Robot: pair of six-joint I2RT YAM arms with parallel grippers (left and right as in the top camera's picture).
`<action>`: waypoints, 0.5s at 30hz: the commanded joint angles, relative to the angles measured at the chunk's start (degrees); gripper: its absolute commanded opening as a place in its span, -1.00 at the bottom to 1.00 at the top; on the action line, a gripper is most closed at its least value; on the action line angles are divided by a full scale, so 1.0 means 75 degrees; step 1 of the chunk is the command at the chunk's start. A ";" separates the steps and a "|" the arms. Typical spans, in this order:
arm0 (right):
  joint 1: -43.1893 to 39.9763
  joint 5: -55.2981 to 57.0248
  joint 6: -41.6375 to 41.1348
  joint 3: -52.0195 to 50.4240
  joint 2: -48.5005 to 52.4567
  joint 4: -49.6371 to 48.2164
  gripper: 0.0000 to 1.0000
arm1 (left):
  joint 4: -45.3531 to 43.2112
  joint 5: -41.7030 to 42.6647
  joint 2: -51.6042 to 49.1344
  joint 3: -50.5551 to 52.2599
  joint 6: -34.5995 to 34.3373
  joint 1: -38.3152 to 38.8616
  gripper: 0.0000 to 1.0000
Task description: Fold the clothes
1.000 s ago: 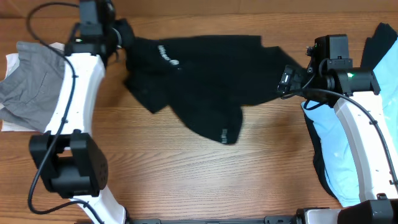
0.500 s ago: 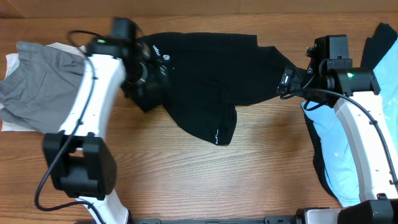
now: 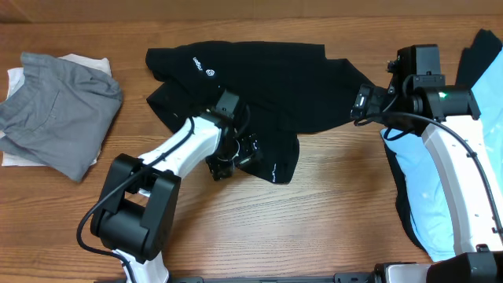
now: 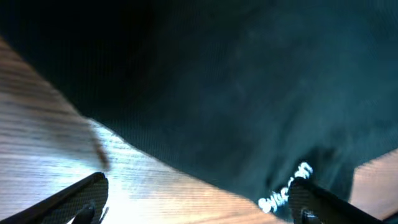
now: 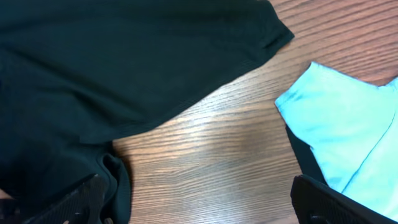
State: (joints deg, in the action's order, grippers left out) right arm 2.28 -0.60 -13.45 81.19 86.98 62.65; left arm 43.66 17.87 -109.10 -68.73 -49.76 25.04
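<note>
Both grippers stand spread and empty, the left gripper point(image 3: 236, 155) over the lower hem of the black T-shirt point(image 3: 267, 86) rumpled on the table point(image 3: 330, 212), the right gripper point(image 3: 360, 104) by its sleeve, so a shallow pinch may catch one layer and bunch it.

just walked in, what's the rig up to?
Folding clothes. A black T-shirt lies spread but rumpled mid-table. The left end effector is open over its near edge; the right end effector is open by a sleeve, gripping nothing. Grey pieces sit far left, a light blue T-shirt far right.
</note>
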 commanded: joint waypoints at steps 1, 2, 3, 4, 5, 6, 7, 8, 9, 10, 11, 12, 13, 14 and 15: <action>-0.0023 0.0076 -0.0009 0.0070 -0.0026 -0.0015 1.00 | -0.0332 -0.0615 0.0076 0.0291 -0.1212 0.0032 0.86; -0.0023 0.0076 -0.0012 0.0070 -0.0026 -0.0017 1.00 | -0.0449 -0.0729 0.0076 0.0335 -0.1230 0.0032 0.81; -0.0023 0.0076 -0.0012 0.0070 -0.0026 -0.0017 1.00 | -0.0522 -0.0883 0.0076 0.0364 -0.1241 0.0032 0.75; -0.0023 0.0076 -0.0012 0.0070 -0.0026 -0.0017 1.00 | -0.0522 -0.1061 0.0076 0.0367 -0.1297 0.0032 0.70; -0.0023 0.0076 -0.0012 0.0070 -0.0026 -0.0017 1.00 | -0.0522 -0.1195 0.0076 0.0367 -0.1335 0.0032 0.66; -0.0023 0.0076 -0.0012 0.0070 -0.0026 -0.0015 1.00 | -0.0536 -0.1306 0.0076 0.0370 -0.1411 0.0032 0.62; -0.0023 0.0076 -0.0012 0.0070 -0.0026 -0.0015 1.00 | -0.0603 -0.1329 0.0076 0.0367 -0.1445 0.0032 0.53; -0.0023 0.0076 -0.0012 0.0070 -0.0026 -0.0017 1.00 | -0.0705 -0.1341 0.0076 0.0370 -0.1440 0.0032 0.39; -0.0023 0.0076 -0.0012 0.0070 -0.0026 -0.0017 1.00 | -0.0799 -0.1405 0.0076 0.0370 -0.1440 0.0035 0.24; -0.0023 0.0076 -0.0012 0.0070 -0.0026 -0.0017 1.00 | -0.0860 -0.1448 0.0076 0.0367 -0.1443 0.0038 0.10; -0.0023 0.0076 -0.0012 0.0070 -0.0026 -0.0017 1.00 | -0.0915 -0.1448 0.0076 0.0367 -0.1457 0.0038 0.04; -0.0023 0.0076 -0.0012 0.0070 -0.0026 -0.0015 1.00 | -0.0985 -0.1457 0.0076 0.0370 -0.1457 0.0038 -0.09; -0.0023 0.0076 -0.0012 0.0070 -0.0026 -0.0012 1.00 | -0.1070 -0.1507 0.0076 0.0370 -0.1457 0.0038 -0.19; -0.0023 0.0076 -0.0012 0.0070 -0.0026 -0.0003 1.00 | -0.1128 -0.1553 0.0076 0.0370 -0.1454 0.0038 -0.25; -0.0020 0.0076 -0.0012 0.0070 -0.0026 0.0009 1.00 | -0.1166 -0.1609 0.0076 0.0370 -0.1457 0.0038 -0.33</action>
State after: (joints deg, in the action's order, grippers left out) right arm 2.28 -0.60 -13.45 81.19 86.98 62.65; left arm 35.77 8.78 -108.77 -66.65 -60.01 25.15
